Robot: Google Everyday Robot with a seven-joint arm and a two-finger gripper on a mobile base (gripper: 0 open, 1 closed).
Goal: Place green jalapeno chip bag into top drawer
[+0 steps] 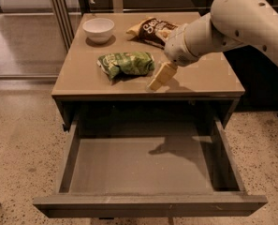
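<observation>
The green jalapeno chip bag [127, 63] lies flat on the tabletop, left of centre. The gripper [160, 76] hangs from the white arm just to the right of the bag, low over the table near its front edge, apart from the bag and holding nothing that I can see. The top drawer [143, 165] is pulled fully open below the table's front edge, and its flat bottom holds nothing.
A white bowl [98, 29] stands at the back left of the table [208, 76]. A dark brown and yellow chip bag [150, 29] lies at the back centre, partly behind the arm. A glass partition stands at the left; speckled floor surrounds the table.
</observation>
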